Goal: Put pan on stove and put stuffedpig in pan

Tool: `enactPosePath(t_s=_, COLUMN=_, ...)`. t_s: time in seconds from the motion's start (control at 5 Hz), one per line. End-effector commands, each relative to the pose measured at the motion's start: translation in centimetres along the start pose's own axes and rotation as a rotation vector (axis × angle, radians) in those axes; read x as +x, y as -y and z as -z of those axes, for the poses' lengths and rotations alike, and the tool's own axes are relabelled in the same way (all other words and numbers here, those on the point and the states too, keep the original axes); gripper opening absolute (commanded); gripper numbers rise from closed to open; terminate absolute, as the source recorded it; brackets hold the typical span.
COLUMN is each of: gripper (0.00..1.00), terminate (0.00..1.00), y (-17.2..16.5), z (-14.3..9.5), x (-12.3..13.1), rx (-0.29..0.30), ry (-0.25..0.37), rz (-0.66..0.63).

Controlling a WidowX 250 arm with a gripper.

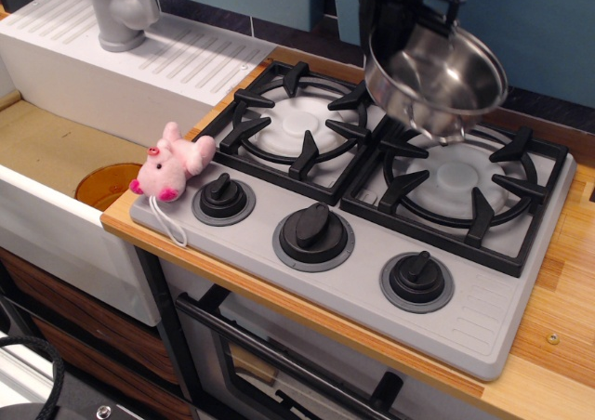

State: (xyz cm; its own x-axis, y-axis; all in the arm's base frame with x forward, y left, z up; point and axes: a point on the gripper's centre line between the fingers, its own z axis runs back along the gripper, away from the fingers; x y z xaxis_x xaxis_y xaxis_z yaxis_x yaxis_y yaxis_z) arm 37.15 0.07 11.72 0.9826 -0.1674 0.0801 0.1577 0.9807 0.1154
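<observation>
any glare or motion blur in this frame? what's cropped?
observation.image: the lifted pan is slightly motion-blurred with bright reflections inside; the tool holding it is cropped by the top edge, so its jaws are not readable; stove and stuffedpig are sharp, evenly lit, with soft shadows.

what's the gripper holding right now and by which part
The gripper holds the pan by its rim on the far-left side, lifted and tilted above the stove. The fingertips themselves are mostly hidden.
</observation>
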Motion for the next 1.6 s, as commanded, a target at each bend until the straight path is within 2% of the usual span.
enactPosePath(t_s=0.0, gripper=0.0, terminate=0.0, y=-3.7, z=-3.0, x=1.3, rx=0.042, ry=0.088, rz=0.023)
enactPosePath(t_s=0.4, gripper=0.0, terminate=0.0, y=-6.8, z=-2.5, x=0.8, rx=0.047, ry=0.073, rz=0.043)
enactPosePath(t_s=0.8, gripper=0.0, terminate=0.0, y=-8.4, z=-1.2, x=-0.1, rx=0.041, ry=0.079, rz=0.035)
enactPosePath(t_s=1.4, gripper=0.0, terminate=0.0, y=-10.6, z=1.4, x=0.1, rx=0.033, ry=0.101, rz=0.053)
